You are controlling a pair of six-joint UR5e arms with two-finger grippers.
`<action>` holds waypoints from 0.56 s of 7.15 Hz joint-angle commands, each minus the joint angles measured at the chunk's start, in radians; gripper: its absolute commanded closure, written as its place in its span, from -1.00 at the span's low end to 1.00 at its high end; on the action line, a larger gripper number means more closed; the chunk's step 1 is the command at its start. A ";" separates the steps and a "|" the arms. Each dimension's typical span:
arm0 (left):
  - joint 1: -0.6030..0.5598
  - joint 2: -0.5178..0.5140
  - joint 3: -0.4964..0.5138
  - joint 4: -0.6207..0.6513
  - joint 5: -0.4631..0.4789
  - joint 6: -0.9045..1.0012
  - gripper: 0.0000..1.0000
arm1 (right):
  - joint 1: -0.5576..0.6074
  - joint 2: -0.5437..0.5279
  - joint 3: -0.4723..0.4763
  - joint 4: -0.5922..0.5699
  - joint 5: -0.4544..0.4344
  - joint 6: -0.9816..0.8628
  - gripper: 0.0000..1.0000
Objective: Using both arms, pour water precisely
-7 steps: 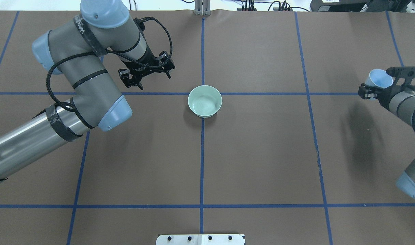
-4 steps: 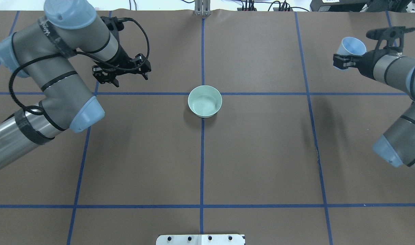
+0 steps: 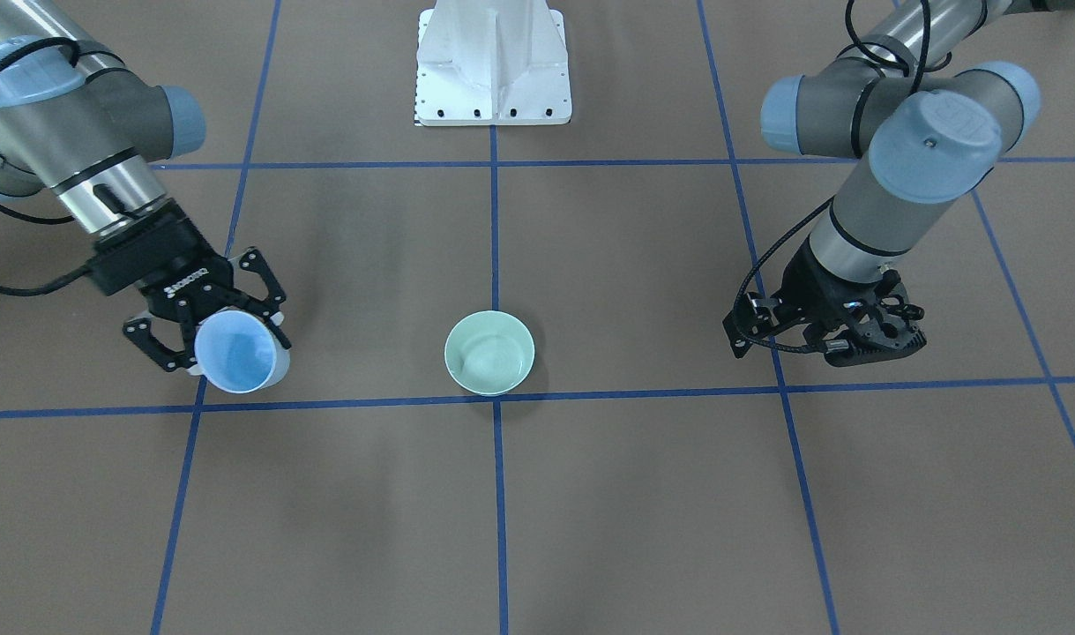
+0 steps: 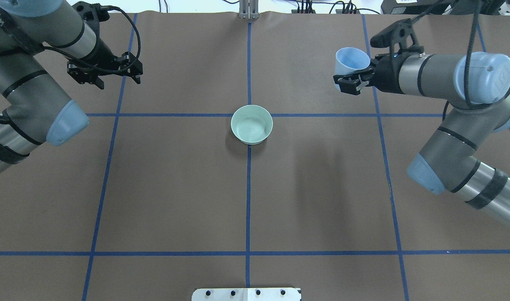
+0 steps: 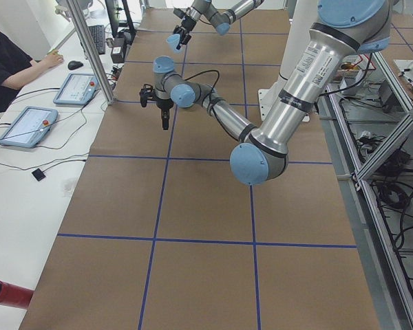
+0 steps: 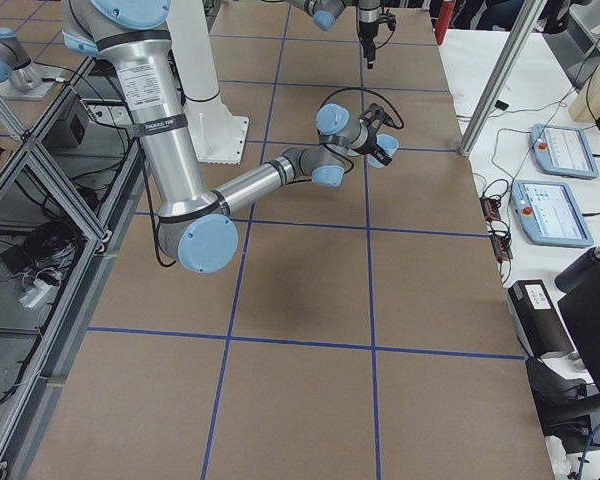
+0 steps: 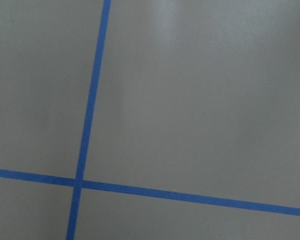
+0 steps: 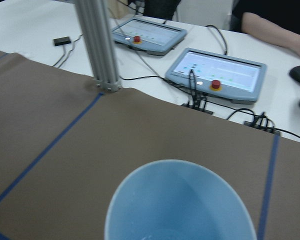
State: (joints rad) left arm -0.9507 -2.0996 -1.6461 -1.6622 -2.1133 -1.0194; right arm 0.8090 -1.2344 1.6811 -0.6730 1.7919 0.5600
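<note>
My right gripper (image 4: 350,79) is shut on a light blue cup (image 4: 352,59), held tilted in the air over the far right of the table. The cup also shows in the front view (image 3: 235,357) and fills the bottom of the right wrist view (image 8: 180,205). A pale green bowl (image 4: 252,124) stands at the table's centre, left of the cup and nearer me. Its inside shows faint glinting rings (image 3: 491,360). No stream of water shows. My left gripper (image 4: 119,82) is open and empty, raised over the far left, well away from the bowl.
Brown table paper with blue tape lines (image 7: 90,100). The white pedestal (image 3: 493,70) stands at my side. A metal post (image 4: 248,10), tablets (image 8: 217,75) and cables lie past the far edge. An operator (image 5: 7,62) sits there.
My right arm has swung the cup in from the right edge, leftward and farther out. My left arm has drawn back to the left and away from the bowl.
</note>
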 commanded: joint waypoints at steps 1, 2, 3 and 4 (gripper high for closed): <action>-0.023 0.004 0.006 0.006 -0.001 0.028 -1.00 | -0.065 0.079 0.002 -0.141 0.006 -0.102 1.00; -0.039 0.018 0.008 0.004 -0.001 0.053 -1.00 | -0.082 0.104 0.006 -0.202 0.011 -0.156 1.00; -0.046 0.023 0.012 0.004 -0.001 0.067 -1.00 | -0.121 0.142 0.008 -0.280 0.011 -0.158 1.00; -0.054 0.023 0.020 0.004 -0.001 0.073 -1.00 | -0.152 0.174 0.008 -0.356 0.009 -0.164 1.00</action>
State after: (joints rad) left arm -0.9942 -2.0800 -1.6336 -1.6582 -2.1138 -0.9589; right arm 0.6960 -1.1015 1.6878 -0.9364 1.8017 0.4095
